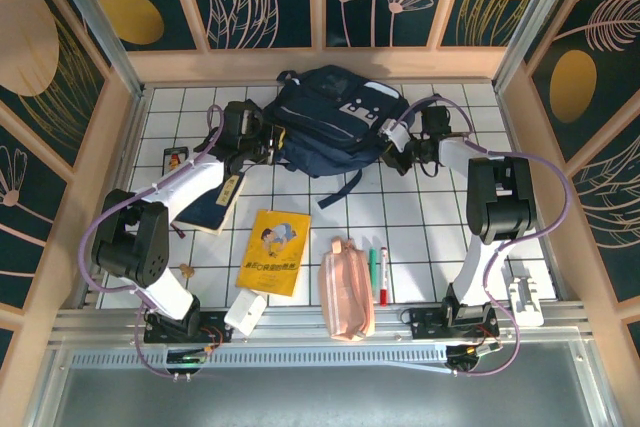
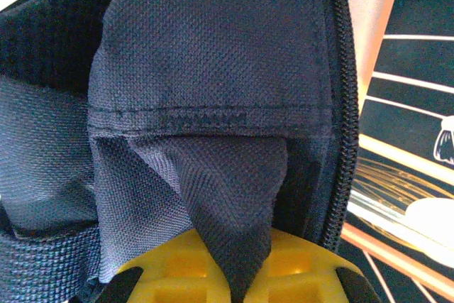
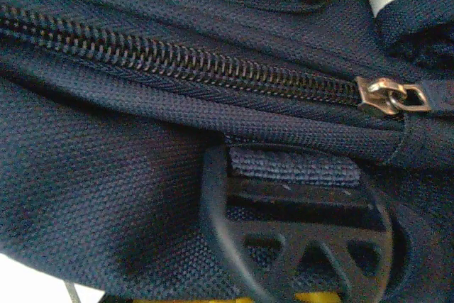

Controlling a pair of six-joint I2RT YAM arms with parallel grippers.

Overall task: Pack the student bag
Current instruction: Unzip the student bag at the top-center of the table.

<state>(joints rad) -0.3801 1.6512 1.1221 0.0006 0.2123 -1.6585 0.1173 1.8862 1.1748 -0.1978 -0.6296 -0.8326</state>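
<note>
Left gripper (image 2: 240,278) is clamped on a fold of the bag (image 1: 335,117), which lies directly ahead of it, between both grippers. Right gripper (image 1: 402,150) is closed against the bag's right end, beside a buckle (image 3: 305,239) below the zip (image 3: 213,69); a hold cannot be confirmed. If pulled, the thin fold could be lost, or the bag dragged instead of opened.
</note>
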